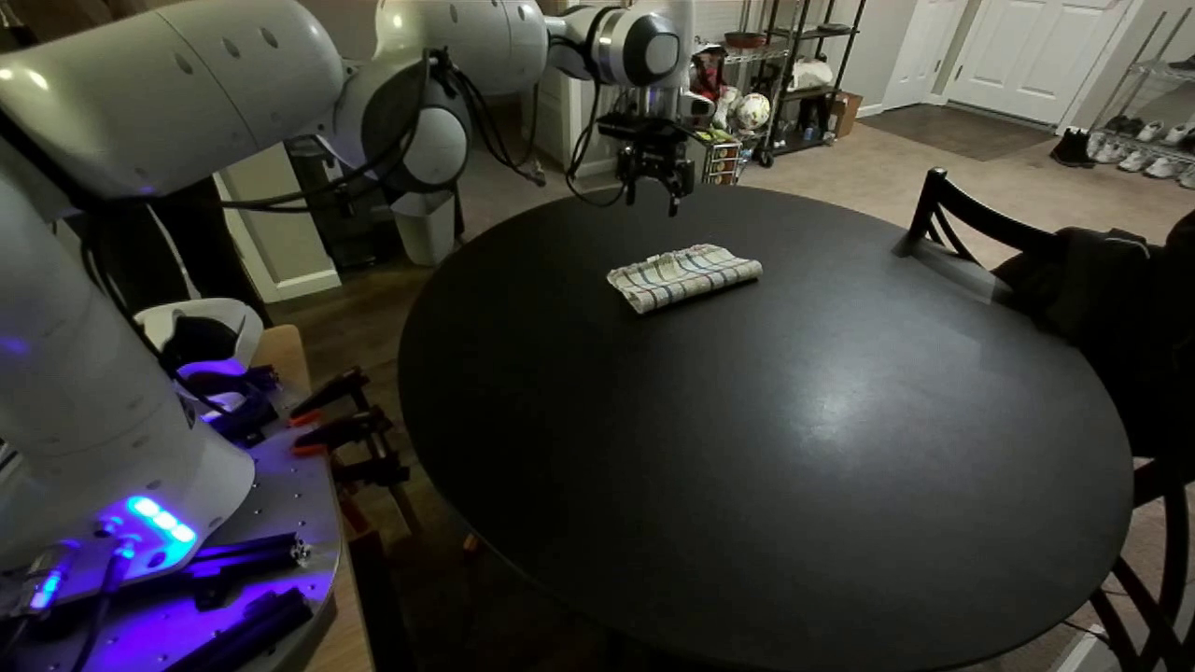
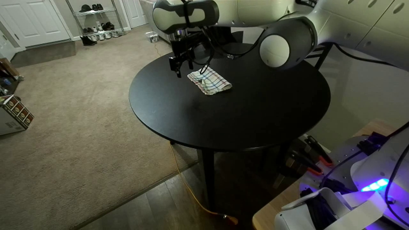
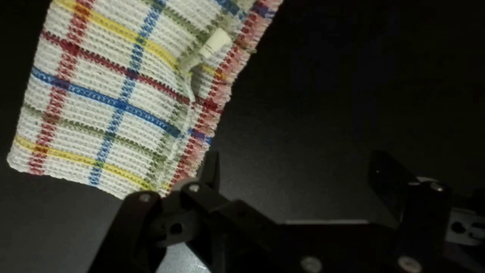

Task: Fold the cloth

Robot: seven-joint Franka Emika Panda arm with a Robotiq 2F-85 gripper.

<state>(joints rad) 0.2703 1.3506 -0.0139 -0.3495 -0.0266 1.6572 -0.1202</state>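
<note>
Hovering with the gripper (image 1: 652, 203) above the far part of the round black table (image 1: 766, 485), at the end of the pale arm (image 1: 457, 37) stretched from the left in an exterior view. Spread wide at the fingers (image 3: 390, 176), holding nothing. As for the cloth (image 2: 212, 83): lying slightly rumpled on the far half of the table, left of the middle, in both exterior views, near the gripper but lower and apart from it. Spanning the far left of the wrist view in white weave checked with red, blue, yellow and green; fringed along the right edge, with a small pale tag (image 3: 218, 41) near that edge. Glowing blue at the arm's base (image 1: 112, 448), near left in an exterior view, with orange-tipped clamps (image 1: 344, 429) just to the right.
</note>
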